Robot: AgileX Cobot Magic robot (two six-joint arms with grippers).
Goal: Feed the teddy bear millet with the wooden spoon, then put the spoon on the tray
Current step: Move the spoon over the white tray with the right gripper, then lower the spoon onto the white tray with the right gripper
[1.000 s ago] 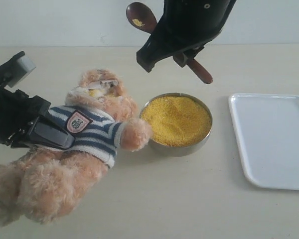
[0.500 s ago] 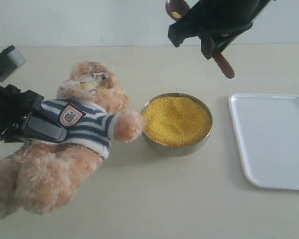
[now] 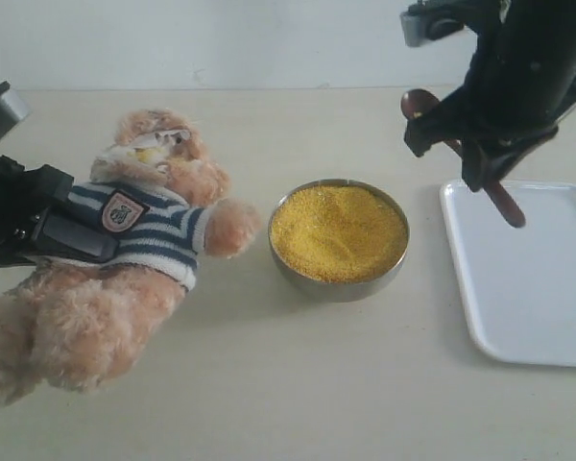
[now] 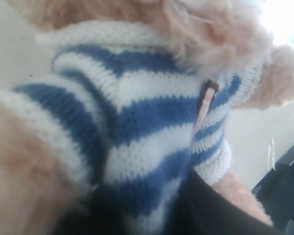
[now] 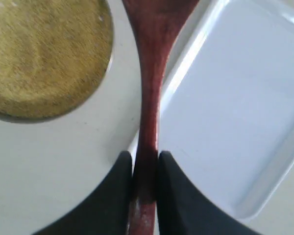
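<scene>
1. Counter (image 3: 298,384): pale beige, carries everything.
2. Teddy bear (image 3: 134,250): at 9 o'clock of the bowl, well apart from the tray. Head toward 12 o'clock, legs toward 7 o'clock, one paw reaching to 3 o'clock and stopping just short of the bowl. Yellow specks at the muzzle.
3. Tray (image 3: 533,288): white, flat on the counter at 3 o'clock of the bowl, near it but not touching.
4. Left tool (image 3: 82,240): clamped on the bear's striped torso, beside the crest badge.
5. Right tool (image 5: 146,164): raised over the tray's 10 o'clock corner, both fingers pinching the spoon's handle.
6. Metal bowl (image 3: 338,286): round, mid-counter between the bear and the tray.
7. Millet (image 3: 338,230): bright yellow, fills the bowl nearly to the rim.
8. Wooden spoon (image 3: 504,204): off the counter in the right tool, tilted, round end toward 11 o'clock, handle tip toward 5 o'clock above the tray's edge.
</scene>
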